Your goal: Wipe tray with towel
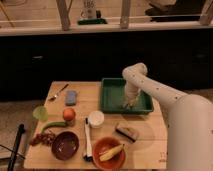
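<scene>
On the wooden table [151,126], the tray [112,95] lies beneath the pincer [129,104], grip indiscernible.

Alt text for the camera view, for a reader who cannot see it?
A white robot arm reaches down into a dark-green tray on a wooden table, its end effector low near the tray's middle. A fork, a brown block, a brown bowl and an orange bowl lie elsewhere on the table.
</scene>
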Robot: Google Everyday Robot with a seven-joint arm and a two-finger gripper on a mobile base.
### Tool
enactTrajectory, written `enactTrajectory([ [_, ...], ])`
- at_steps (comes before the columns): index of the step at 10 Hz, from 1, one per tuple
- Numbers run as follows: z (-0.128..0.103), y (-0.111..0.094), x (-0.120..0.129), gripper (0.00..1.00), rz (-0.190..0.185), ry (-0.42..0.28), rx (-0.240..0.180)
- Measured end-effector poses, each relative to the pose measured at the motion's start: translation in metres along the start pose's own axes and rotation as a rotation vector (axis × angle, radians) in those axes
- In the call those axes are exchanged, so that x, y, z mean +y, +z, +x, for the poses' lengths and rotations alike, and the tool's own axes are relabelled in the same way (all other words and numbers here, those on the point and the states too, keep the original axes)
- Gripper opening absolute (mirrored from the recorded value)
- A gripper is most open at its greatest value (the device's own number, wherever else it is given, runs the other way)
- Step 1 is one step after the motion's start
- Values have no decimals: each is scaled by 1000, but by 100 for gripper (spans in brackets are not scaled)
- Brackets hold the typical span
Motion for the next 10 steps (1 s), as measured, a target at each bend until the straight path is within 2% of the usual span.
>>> enactTrajectory([
  [2,22,-3,-2,0,29,96,31],
  [4,37,-4,-24,0,63,176,40],
  [5,40,-1,-30,0,67,183,43],
  [6,38,1,-40,0,69,176,44],
  [8,15,5,-61,0,63,134,39],
  [10,-17,5,-74,0,57,49,26],
])
